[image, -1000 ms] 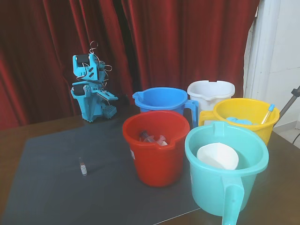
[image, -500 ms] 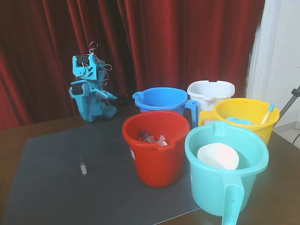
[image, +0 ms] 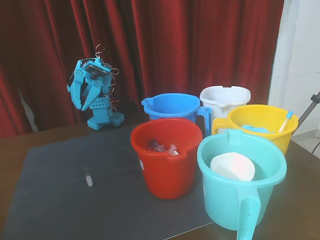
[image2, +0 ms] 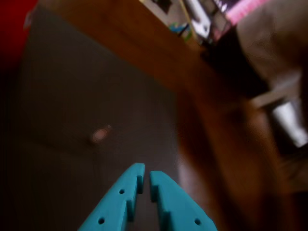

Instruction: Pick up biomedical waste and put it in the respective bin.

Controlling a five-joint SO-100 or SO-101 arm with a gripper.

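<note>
The biomedical waste, a tiny slim clear vial [image: 88, 177] with a whitish end, lies on the dark mat [image: 60, 200] at front left. In the wrist view it is a small blurred pale spot [image2: 100, 134], ahead and left of the fingertips. My light-blue gripper [image: 82, 102] is folded up high at the back left, far from the vial. In the wrist view the gripper [image2: 144, 172] enters from the bottom, jaws nearly touching and empty. The bins are a red bucket [image: 167, 172], blue bucket [image: 172, 106], white bucket [image: 225, 97], yellow bucket [image: 260, 125] and teal bucket [image: 240, 200].
The red bucket holds clear syringe-like items [image: 162, 147]. The yellow bucket holds a blue item and a syringe-like stick [image: 286, 121]. The teal bucket holds a white object [image: 232, 166]. A red curtain [image: 150, 45] hangs behind. The brown table [image: 15, 140] extends past the mat.
</note>
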